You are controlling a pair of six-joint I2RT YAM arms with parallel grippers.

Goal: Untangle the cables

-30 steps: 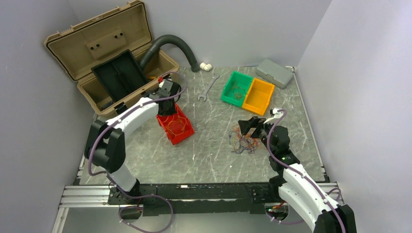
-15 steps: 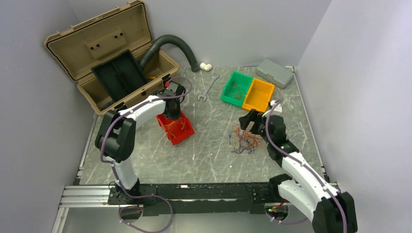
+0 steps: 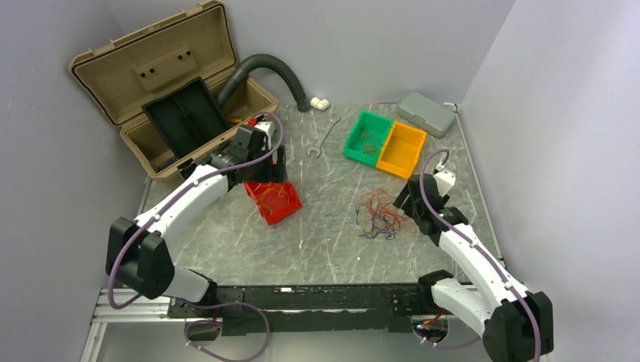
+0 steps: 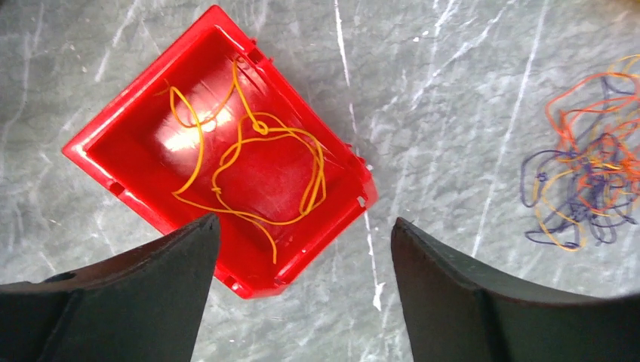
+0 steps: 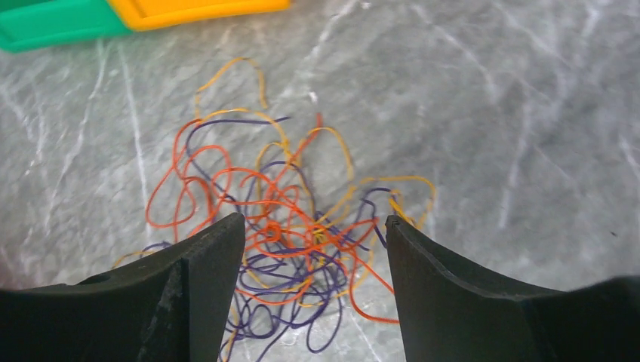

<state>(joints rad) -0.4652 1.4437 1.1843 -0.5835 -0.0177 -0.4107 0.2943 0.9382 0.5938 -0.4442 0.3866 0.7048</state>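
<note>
We see the cables (image 3: 380,217) as a loose orange and dark tangle on the table (image 3: 332,245), right of centre. The right gripper (image 3: 401,205) hangs just beside their right side. Just left of centre, the left gripper (image 3: 272,173) is over the far end of a red bin (image 3: 281,207) holding thin strands. A green bin (image 3: 367,136) and a yellow bin (image 3: 401,148) touch near the far edge. An open toolbox (image 3: 162,90) fills the far left corner.

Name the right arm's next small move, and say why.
Probably lower the right gripper onto the tangle and close on a strand at its edge. The jaws are open and empty, hovering over the pile, and its cables are still knotted together.
</note>
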